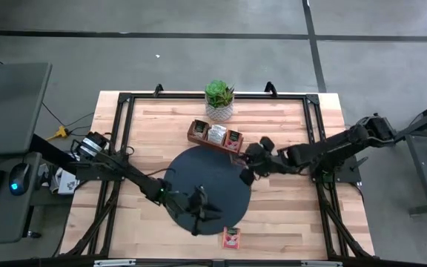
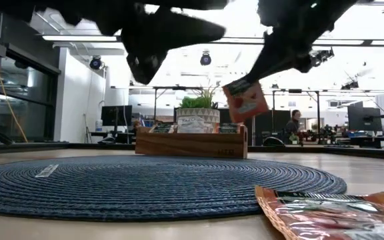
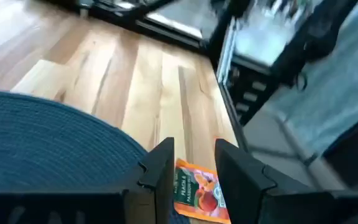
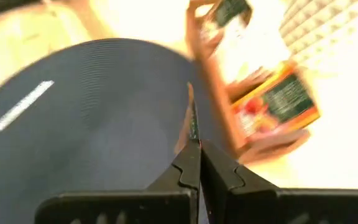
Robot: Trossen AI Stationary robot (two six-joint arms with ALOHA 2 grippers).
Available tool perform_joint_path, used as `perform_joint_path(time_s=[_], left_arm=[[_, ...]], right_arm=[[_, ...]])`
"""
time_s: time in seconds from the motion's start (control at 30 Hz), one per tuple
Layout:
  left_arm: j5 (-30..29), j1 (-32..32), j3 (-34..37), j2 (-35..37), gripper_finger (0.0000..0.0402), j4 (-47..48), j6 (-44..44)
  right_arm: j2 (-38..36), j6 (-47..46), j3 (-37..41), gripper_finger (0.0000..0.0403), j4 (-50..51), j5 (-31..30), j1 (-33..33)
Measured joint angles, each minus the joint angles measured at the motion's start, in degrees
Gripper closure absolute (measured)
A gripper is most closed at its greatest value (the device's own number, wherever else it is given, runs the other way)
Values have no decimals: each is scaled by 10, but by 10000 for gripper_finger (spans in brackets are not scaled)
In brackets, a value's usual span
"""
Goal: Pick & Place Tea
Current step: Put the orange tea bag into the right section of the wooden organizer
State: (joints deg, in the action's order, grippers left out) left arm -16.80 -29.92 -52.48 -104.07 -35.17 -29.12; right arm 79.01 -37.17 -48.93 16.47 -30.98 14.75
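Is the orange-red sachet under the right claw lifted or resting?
Lifted: the orange-red tea sachet hangs edge-on from the shut right claw, above the table.

Left pincer (image 3: 191, 168) parted, right pincer (image 4: 194, 165) clamped.

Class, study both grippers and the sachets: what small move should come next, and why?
Probably carry the right gripper, shut on an orange-red sachet held in the air, onward to the wooden tray and lower it. The left gripper hovers open over another sachet beside the mat.
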Motion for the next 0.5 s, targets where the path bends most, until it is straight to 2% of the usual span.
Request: perform_joint_path(time_s=[0.2,0.5], left_arm=[[10,3,86,1,287,-194,-37],[-9,3,179,1,287,-351,-61]], right_arm=[[1,95,0,403,-49,3,-84],[9,143,0,403,-101,115,-224]])
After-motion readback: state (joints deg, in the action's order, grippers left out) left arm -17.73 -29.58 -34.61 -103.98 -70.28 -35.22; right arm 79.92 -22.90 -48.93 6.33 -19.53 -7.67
